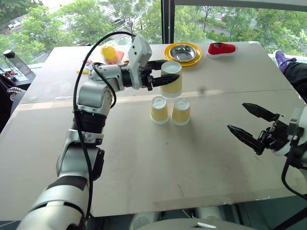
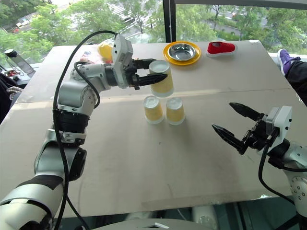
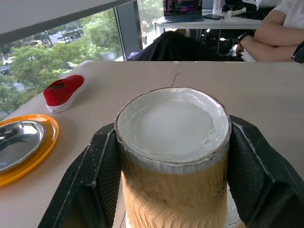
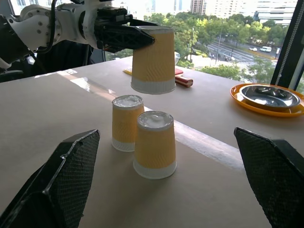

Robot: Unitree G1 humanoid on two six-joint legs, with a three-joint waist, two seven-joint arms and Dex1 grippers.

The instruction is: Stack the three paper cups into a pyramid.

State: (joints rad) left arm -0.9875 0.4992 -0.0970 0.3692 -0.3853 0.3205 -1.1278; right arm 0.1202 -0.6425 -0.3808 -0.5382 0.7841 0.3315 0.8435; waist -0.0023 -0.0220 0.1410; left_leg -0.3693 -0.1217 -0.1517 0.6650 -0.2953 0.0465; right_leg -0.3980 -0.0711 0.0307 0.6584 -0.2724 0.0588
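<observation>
- The surface [image 1: 144, 177] is a wide, pale beige board top with a seam running across it just behind the two standing cups; most of it lies bare.
- Two paper cups stand upside down on it near the middle, side by side and touching or nearly so: one cup [image 1: 159, 110] on the robot's left, the other cup [image 1: 181, 111] on its right.
- The third cup [image 1: 171, 79], also inverted, is up in the air above and slightly behind that pair, clear of both.
- The left claw [image 1: 162, 74] pinches this raised cup across its sides, one black finger on each flank, pointing level toward the robot's right.
- The right claw [image 1: 250, 125] hangs over the right part of the surface with its two fingers spread wide and nothing between them, well apart from the cups.
- At the far edge sit a yellow plate [image 1: 196, 55] with a steel bowl [image 1: 183, 51] in it, and just beside it a red shoe-shaped object [image 1: 221, 48].
- Toward the far left are some yellow and red items [image 1: 110, 53], too blurred to name.
- Behind the surface runs a large window with a dark upright frame [image 1: 167, 21]; green trees [image 1: 72, 19] show outside.
- In the left wrist view a person's arm [image 3: 270, 35] rests at a desk, near a laptop [image 3: 183, 9].
</observation>
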